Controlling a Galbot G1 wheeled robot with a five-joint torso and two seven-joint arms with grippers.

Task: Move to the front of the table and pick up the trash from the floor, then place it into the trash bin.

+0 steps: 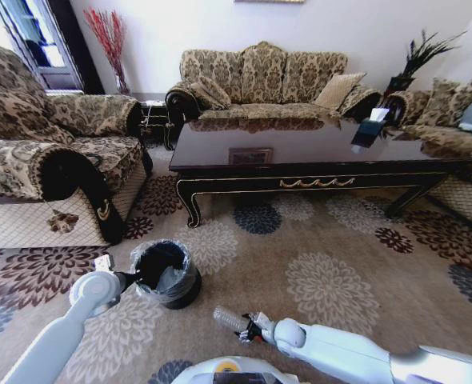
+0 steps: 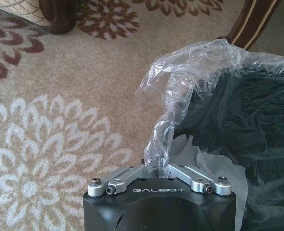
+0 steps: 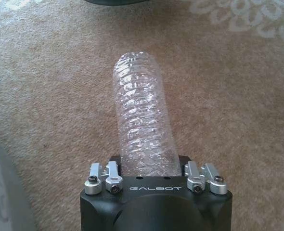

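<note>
The right gripper (image 1: 248, 326) pinches a clear ribbed plastic bottle (image 3: 143, 122), held just above the patterned carpet (image 1: 332, 240) near the black trash bin (image 1: 168, 276). The left gripper (image 2: 159, 168) has its jaws pressed together on the bin's translucent liner bag (image 2: 180, 82) (at the rim).

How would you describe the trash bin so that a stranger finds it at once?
In front of the dark coffee table, on the flowered carpet near the patterned armchair, stands a small round black trash bin. A thin clear plastic bag lines its rim, and the left gripper pinches that bag.
</note>
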